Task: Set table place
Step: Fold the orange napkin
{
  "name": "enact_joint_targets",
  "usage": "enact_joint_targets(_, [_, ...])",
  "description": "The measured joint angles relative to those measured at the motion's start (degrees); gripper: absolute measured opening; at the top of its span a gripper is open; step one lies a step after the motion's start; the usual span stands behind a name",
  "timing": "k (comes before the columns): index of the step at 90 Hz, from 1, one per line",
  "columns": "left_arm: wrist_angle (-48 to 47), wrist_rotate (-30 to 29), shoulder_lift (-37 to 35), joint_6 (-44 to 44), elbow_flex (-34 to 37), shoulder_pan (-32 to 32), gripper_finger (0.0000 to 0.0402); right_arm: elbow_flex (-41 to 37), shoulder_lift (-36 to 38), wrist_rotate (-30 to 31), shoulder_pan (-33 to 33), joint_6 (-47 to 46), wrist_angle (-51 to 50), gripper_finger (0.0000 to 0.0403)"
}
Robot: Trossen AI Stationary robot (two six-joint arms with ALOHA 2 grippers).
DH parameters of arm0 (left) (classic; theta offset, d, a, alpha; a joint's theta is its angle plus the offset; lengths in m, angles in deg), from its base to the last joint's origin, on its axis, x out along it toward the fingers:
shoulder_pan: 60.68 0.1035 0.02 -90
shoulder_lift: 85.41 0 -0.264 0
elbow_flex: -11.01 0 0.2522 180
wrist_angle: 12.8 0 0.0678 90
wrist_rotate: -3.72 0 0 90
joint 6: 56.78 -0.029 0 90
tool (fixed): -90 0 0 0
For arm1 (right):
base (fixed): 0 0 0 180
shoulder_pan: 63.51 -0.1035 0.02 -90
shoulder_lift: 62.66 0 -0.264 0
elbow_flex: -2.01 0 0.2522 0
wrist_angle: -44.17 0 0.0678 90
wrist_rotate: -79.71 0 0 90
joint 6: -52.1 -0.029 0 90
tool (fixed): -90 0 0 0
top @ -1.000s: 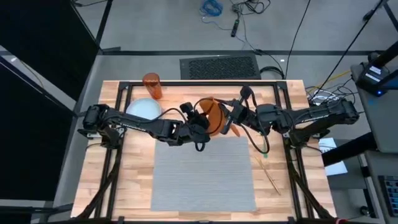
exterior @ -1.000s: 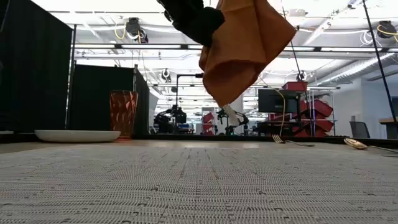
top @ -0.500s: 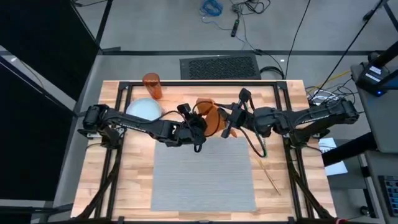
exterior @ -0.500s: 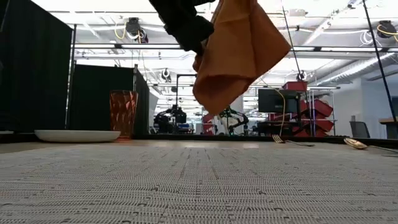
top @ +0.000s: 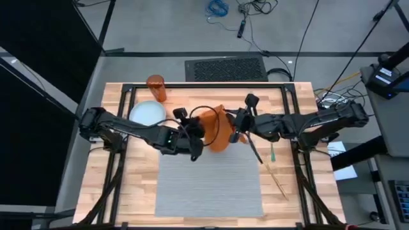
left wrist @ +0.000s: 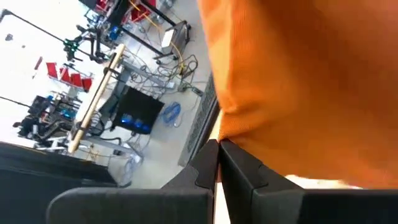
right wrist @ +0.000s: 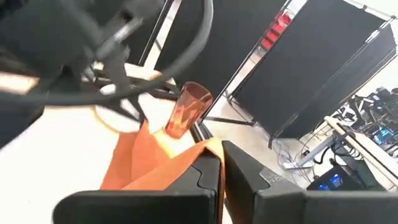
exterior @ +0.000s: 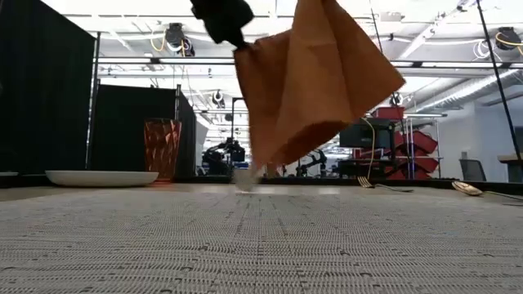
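An orange napkin (top: 214, 128) hangs between my two grippers over the far edge of the grey placemat (top: 208, 185). My left gripper (top: 193, 133) is shut on its left side and my right gripper (top: 236, 131) on its right side. In the low view the napkin (exterior: 315, 82) spreads like a sheet, its lowest tip (exterior: 255, 167) close above the table. The pale-blue plate (top: 147, 113) and orange tumbler (top: 156, 87) stand at the far left. Green-handled cutlery (top: 272, 153) lies right of the mat. My left gripper pinches the napkin's left edge (left wrist: 225, 134) between its two shut fingers. The cloth spreads away from the fingers and hangs below them; how many layers, I cannot tell. My right gripper pinches an upper corner of the napkin (right wrist: 208, 148) between its shut fingers, coming from the table's right. The cloth drops away beneath it, clear of the mat.
A spoon (exterior: 470, 188) lies on the wood right of the placemat, and a fork beyond the mat's far edge, toward the right. The bare mat (exterior: 261, 245) fills the near middle of the table (top: 137, 185). Cables and a floor grate lie beyond the table's far edge.
Both grippers have moved toward the table's near edge and somewhat left, carrying the napkin from over the wood toward the placemat's far edge. The napkin has spread out wider between them, and its lowest tip hangs nearer the table than before.
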Motion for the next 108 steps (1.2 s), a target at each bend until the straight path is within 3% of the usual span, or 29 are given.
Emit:
enact_joint_targets(18, [-7.0, -0.9, -1.9, 2.7, 0.0, 0.3, 0.0000, 0.0, 0.9, -0.2, 1.7, -0.2, -5.0, 0.0000])
enact_joint_targets(38, [-15.9, -1.2, -3.3, 8.3, 0.0, 0.7, 0.0000, 0.0, 2.9, -1.0, 4.0, -6.7, -15.7, 0.0000])
enact_joint_targets(73, [-17.8, 3.8, -3.9, 11.4, 0.0, -4.9, 0.0000, 0.0, 3.2, -12.0, 1.3, -17.6, -31.4, 0.0000])
enact_joint_targets(108, [-18.2, 6.5, -3.9, 14.5, 0.0, -11.0, 0.0000, 0.0, 3.2, -12.2, -5.9, -23.9, -36.4, 0.0000])
